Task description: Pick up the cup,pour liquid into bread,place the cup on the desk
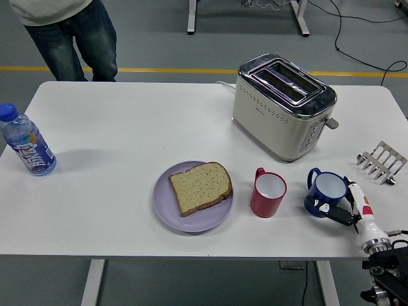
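Right hand (pixel 347 207): comes in from the lower right corner, at about 4 o'clock of the worktop; its fingers (pixel 341 214) lie against the near right side of the blue cup, and whether they truly clasp it I cannot tell.
Left hand: out of view.
Blue cup (pixel 327 192): upright on the worktop, handle toward 10 o'clock, white inside; it stands just at 3 o'clock of the red cup, apart from it.
Red cup (pixel 268 193): upright, handle toward 11 o'clock, white inside, just at 3 o'clock of the plate.
Bread (pixel 200 187): one slice lying flat on the plate.
Plate (pixel 191 221): lilac, round, near the middle of the worktop toward its near edge.
Toaster (pixel 280 107): cream and chrome, two slots, at 12 o'clock of the two cups.
Toast rack (pixel 382 162): small, metal, at the right edge, at 2 o'clock of the blue cup.
Bottle (pixel 26 141): blue cap, standing at the far left edge.
Worktop (pixel 127 127): white.
Person (pixel 64 29): stands at the far left corner, at 11 o'clock; only jeans and a pale hem show.
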Controlling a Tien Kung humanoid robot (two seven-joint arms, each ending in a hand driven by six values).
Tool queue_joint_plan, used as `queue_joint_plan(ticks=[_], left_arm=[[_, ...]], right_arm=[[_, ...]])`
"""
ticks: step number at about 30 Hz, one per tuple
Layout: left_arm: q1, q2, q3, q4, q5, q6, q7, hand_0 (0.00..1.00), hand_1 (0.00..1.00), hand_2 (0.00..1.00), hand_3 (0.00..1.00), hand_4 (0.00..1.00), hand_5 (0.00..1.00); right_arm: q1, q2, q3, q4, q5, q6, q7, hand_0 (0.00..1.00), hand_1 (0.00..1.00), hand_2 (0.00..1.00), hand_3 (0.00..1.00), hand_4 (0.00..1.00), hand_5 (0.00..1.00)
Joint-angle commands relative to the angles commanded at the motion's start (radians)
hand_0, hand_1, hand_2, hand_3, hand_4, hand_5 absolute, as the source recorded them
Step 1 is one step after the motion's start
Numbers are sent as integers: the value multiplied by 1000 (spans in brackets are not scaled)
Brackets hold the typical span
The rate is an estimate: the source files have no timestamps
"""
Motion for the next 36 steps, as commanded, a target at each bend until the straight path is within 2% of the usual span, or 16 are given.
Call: queue_joint_plan(ticks=[6,7,12,13,30,31,36], left_arm=[[0,-1,-4,0,6,1,2,690,756,773,611,396,998],[0,-1,-5,0,7,1,3,690,756,773,611,396,998],[1,-1,-10,0,14,3,5,690,756,773,611,396,998],[1,-1,-10,0,14,3,5,690,756,773,611,396,998],[2,0,-13,-1,22,4,7,690,756,773,611,396,998],[2,0,-12,-1,21,4,6,690,756,773,611,396,998],[2,0,-10,-1,18,3,5,690,756,773,611,396,998]], right_arm=[[-1,-1,0,0,1,-3,3,776,653,781,791,926,193],[-1,-1,-1,0,2,-4,4,794,674,809,821,934,201],[-1,-1,-1,-1,4,-5,6,794,674,809,821,934,201],[-1,-2,-1,-1,4,-5,6,812,699,829,859,943,216],[-2,-1,-4,-3,2,0,3,858,732,868,910,956,216],[-2,-1,-4,-3,2,1,3,885,774,912,976,965,217],[-2,-2,-4,-3,-2,14,-4,885,774,912,976,965,217]])
